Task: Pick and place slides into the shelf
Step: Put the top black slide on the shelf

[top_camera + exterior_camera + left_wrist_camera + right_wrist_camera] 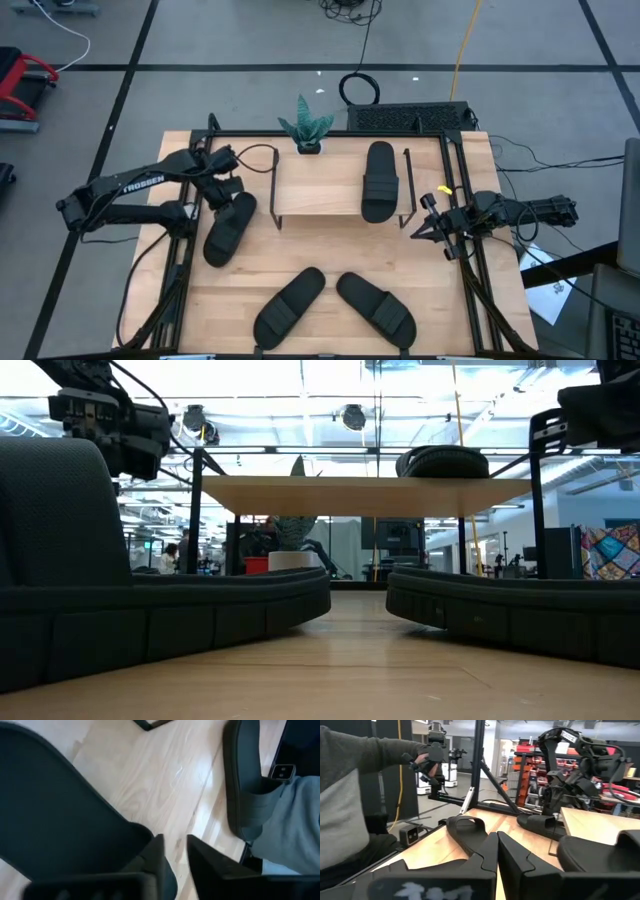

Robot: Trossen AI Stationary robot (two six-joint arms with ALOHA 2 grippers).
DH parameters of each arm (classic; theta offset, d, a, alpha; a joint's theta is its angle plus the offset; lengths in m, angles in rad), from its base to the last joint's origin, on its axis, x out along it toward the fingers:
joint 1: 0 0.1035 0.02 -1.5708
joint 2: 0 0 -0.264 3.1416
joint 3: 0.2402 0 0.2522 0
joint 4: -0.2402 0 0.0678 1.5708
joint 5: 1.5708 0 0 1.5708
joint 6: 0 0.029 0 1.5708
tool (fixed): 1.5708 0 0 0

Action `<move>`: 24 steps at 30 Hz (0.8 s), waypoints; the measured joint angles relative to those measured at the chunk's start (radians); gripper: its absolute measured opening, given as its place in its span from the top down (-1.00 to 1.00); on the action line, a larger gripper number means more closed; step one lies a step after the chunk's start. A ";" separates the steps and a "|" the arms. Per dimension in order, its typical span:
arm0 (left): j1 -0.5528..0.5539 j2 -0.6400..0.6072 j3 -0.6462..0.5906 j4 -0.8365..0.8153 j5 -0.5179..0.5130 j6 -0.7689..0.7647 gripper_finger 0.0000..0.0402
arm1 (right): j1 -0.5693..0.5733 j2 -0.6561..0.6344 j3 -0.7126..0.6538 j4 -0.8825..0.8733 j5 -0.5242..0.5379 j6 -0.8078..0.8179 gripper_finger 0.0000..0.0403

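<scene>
1. Slides: left gripper (228,183), fingers slightly parted, holds nothing I can confirm, hovering at the near slide's (229,228) upper end.
2. That slide lies lengthwise on the desk (330,255), just left of the shelf (335,184).
3. Right gripper (432,225) waits closed, empty.

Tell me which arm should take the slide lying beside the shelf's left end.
Left, probably. The left gripper is right at that slide, its fingers slightly parted beside the shelf. The right gripper waits shut at the table's far right, with the shelf in between.
</scene>
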 joint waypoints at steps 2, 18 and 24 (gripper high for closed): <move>-0.001 0.000 0.000 0.016 -0.010 -0.005 0.39 | 0.000 0.000 0.000 0.000 -0.020 0.000 1.00; -0.064 0.000 -0.024 0.000 -0.129 -0.121 -0.62 | 0.000 0.000 0.000 0.000 -0.023 0.000 1.00; -0.115 0.000 -0.024 0.021 -0.132 -0.193 -0.58 | 0.000 0.000 0.000 0.000 -0.023 0.000 1.00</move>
